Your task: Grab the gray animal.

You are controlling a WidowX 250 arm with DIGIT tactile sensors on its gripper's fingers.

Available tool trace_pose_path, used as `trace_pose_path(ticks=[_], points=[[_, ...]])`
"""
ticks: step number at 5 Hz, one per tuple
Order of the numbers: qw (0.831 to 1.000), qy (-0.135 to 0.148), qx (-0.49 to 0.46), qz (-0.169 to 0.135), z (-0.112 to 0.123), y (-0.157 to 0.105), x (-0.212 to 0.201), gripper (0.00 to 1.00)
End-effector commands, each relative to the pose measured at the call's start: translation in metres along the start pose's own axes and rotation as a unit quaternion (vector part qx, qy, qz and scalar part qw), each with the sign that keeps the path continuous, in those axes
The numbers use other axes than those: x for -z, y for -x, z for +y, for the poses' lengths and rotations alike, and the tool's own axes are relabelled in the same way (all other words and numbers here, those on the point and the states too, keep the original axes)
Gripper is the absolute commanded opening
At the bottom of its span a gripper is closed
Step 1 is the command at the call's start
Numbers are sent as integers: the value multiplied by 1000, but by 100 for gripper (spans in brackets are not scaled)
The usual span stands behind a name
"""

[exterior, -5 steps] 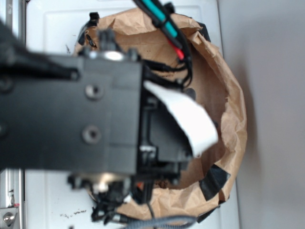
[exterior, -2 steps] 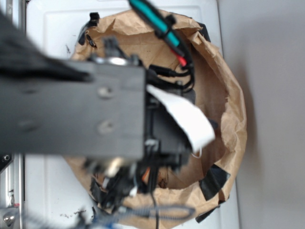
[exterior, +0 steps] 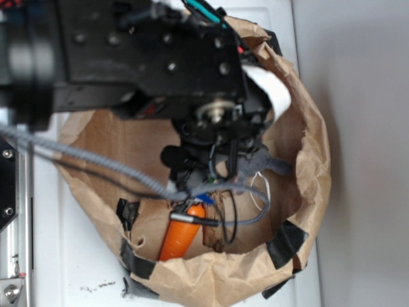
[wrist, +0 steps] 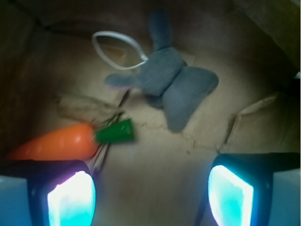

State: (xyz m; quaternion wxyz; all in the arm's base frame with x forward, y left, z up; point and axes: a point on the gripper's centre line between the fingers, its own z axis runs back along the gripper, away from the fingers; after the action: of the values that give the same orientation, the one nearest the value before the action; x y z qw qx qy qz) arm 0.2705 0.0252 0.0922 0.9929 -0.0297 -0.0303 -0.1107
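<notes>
Gripper (wrist: 150, 195) hangs inside the brown paper bag (exterior: 313, 160), jaws spread wide and holding nothing; only the glowing fingertips (wrist: 71, 200) show at the bottom of the wrist view. Gray plush animal (wrist: 164, 84) lies flat on the bag floor ahead of the jaws, clear of both, its white loop (wrist: 115, 49) trailing to one side, with the orange carrot (wrist: 54, 141) just beside it. Approach looks underway but the grab is not yet made: jaws must straddle the plush, close and lift.
</notes>
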Motion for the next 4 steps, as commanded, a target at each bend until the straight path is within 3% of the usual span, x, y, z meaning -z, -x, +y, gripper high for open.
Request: trace_pose_path(ticks=[1, 3, 4], points=[[998, 26, -19, -44, -20, -39, 2, 100], [998, 10, -48, -25, -36, -73, 31, 100], [998, -22, -50, -18, -44, -78, 49, 100]])
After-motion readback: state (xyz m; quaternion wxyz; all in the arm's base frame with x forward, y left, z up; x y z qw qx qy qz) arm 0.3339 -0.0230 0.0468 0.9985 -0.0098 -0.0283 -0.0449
